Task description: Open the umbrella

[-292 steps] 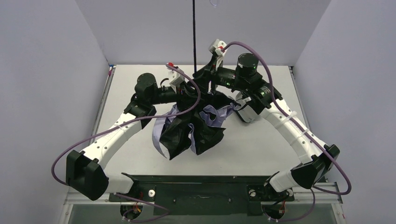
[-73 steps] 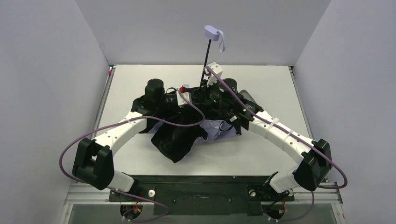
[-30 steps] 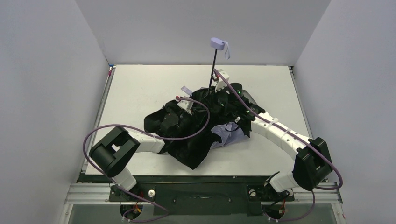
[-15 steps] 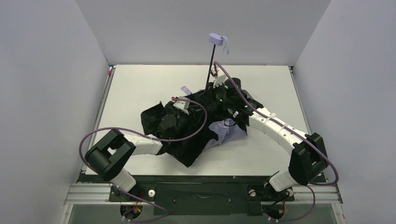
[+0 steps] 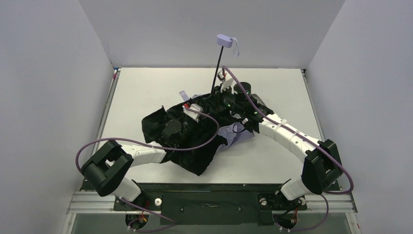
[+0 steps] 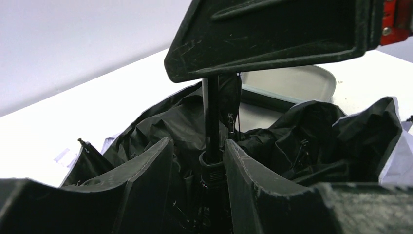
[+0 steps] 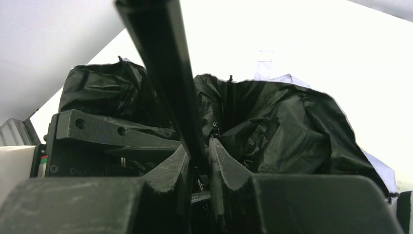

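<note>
Umbrella (image 5: 192, 153) mid-worktop (image 5: 141, 87), canopy crumpled, black side up toward 7 o'clock – shaft (image 5: 217, 68) rises twd 12 o'clock, knob (image 5: 223, 40) on top. R fingers (image 7: 219, 163) clamped on shaft. L fingers (image 6: 236, 163) apart – flanking shaft's collar (image 6: 212, 163).

I work in a robotics lab test cell: a bare white table (image 5: 146, 87) boxed in by plain pale walls (image 5: 48, 97), a black base plate (image 5: 209, 197) on a metal frame (image 5: 87, 207), and purple cables (image 5: 131, 141) looping loose.
</note>
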Robot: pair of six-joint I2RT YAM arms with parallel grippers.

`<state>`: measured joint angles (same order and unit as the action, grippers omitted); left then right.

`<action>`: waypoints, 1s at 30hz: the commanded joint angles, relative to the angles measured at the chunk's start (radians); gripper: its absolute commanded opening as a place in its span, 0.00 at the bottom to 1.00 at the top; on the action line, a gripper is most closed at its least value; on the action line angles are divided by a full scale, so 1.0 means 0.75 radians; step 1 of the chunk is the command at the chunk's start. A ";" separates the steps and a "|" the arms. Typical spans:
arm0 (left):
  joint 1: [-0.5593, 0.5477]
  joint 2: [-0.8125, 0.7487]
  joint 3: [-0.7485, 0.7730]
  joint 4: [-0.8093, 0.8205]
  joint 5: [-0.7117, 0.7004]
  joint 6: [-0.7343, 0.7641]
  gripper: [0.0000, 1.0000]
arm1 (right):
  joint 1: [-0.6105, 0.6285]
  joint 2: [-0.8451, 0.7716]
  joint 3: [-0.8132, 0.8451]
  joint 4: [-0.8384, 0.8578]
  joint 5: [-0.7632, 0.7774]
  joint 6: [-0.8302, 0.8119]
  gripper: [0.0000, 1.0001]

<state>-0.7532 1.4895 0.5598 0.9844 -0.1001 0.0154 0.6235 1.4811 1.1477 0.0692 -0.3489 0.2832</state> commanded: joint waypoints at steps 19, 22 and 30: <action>-0.037 0.035 0.214 -0.134 -0.010 0.121 0.53 | 0.045 -0.140 0.032 0.223 -0.101 -0.004 0.00; -0.037 -0.003 0.223 -0.159 0.002 0.147 0.58 | 0.051 -0.136 0.033 0.178 -0.081 -0.058 0.00; -0.037 -0.068 0.272 -0.221 0.032 0.190 0.55 | 0.065 -0.123 0.028 0.143 -0.064 -0.102 0.00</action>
<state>-0.7773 1.4818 0.6956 0.8276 -0.0956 0.1402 0.6613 1.4441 1.1477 0.1005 -0.3931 0.2272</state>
